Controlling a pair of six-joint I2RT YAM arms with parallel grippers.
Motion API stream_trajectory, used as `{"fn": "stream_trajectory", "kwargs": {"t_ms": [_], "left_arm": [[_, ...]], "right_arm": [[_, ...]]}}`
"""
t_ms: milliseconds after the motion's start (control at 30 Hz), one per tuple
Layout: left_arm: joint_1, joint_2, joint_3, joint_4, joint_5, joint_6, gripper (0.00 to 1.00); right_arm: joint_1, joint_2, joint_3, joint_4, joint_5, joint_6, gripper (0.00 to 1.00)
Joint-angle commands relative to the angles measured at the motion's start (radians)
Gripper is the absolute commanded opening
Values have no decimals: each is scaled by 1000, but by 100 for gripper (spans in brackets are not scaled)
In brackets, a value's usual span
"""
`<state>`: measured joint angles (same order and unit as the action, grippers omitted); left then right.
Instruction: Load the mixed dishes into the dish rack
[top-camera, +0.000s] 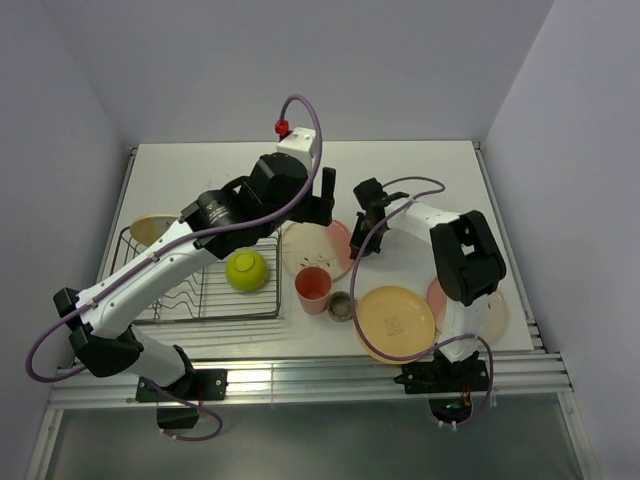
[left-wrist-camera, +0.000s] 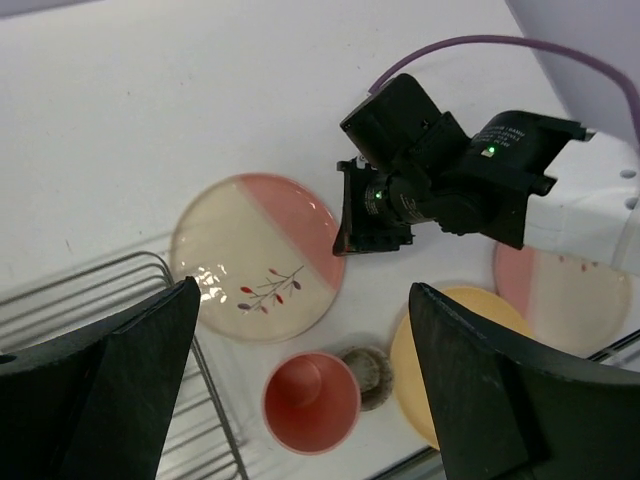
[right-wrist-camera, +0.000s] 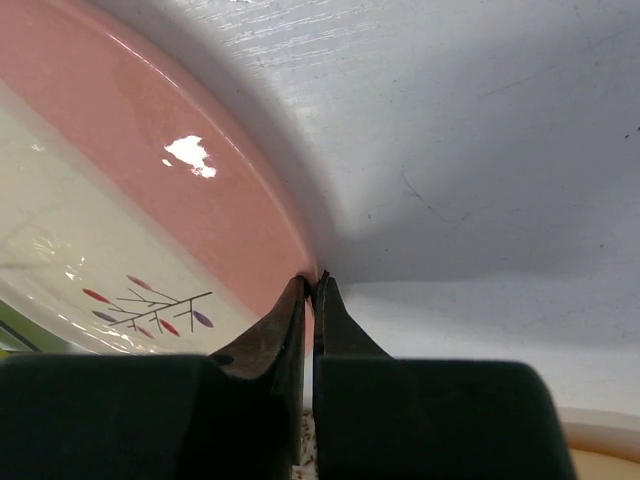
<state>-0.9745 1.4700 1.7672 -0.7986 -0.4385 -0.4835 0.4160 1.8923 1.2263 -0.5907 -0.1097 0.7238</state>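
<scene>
A cream-and-pink plate with a sprig drawing (top-camera: 312, 250) lies on the table right of the dish rack (top-camera: 170, 300). My right gripper (top-camera: 362, 222) is shut on this plate's right rim; the right wrist view shows its fingertips (right-wrist-camera: 312, 282) pinching the pink edge (right-wrist-camera: 200, 210). My left gripper (top-camera: 322, 200) is open and empty, high above the plate (left-wrist-camera: 258, 255), with the pink cup (left-wrist-camera: 310, 403) and the tiny grey-brown cup (left-wrist-camera: 372, 377) below it. A yellow-green bowl (top-camera: 246, 269) sits in the rack. A yellow-orange plate (top-camera: 395, 320) lies at the front.
A second cream-and-pink plate (top-camera: 492, 312) lies at the right, partly under the right arm. A pale yellow plate (top-camera: 150, 229) stands at the rack's far left corner. The rack's wires (left-wrist-camera: 120, 290) show left of the left gripper.
</scene>
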Motion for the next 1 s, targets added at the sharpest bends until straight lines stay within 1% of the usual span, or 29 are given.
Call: {"fn": "stream_trajectory", "kwargs": {"t_ms": [0, 67, 133, 167, 200, 333, 367, 400, 667, 967], "left_arm": [[-20, -8, -29, 81, 26, 166, 93], [-23, -2, -64, 97, 91, 248, 93], [-23, 10, -80, 127, 144, 296, 93], [-23, 21, -89, 139, 191, 339, 93], [-23, 27, -92, 150, 214, 358, 94], [-23, 59, -107, 202, 302, 442, 96], [-23, 75, -110, 216, 364, 472, 97], [-23, 88, -109, 216, 392, 512, 97], [-24, 249, -74, 223, 494, 603, 97], [-39, 346, -97, 268, 488, 655, 98]], "right_arm": [[-14, 13, -65, 38, 108, 34, 0], [-55, -10, -76, 25, 73, 45, 0], [-86, -36, -70, 8, 48, 45, 0], [-100, -42, -56, -10, 21, 40, 0], [-132, -48, -44, -21, 6, 37, 0], [-190, -45, 13, -75, -56, 11, 0], [-198, -38, 36, -99, -71, 5, 0], [-212, -38, 47, -110, -76, -1, 0], [-247, -44, 82, -184, -202, -18, 0], [-290, -87, 101, -273, -289, -43, 0]]}}
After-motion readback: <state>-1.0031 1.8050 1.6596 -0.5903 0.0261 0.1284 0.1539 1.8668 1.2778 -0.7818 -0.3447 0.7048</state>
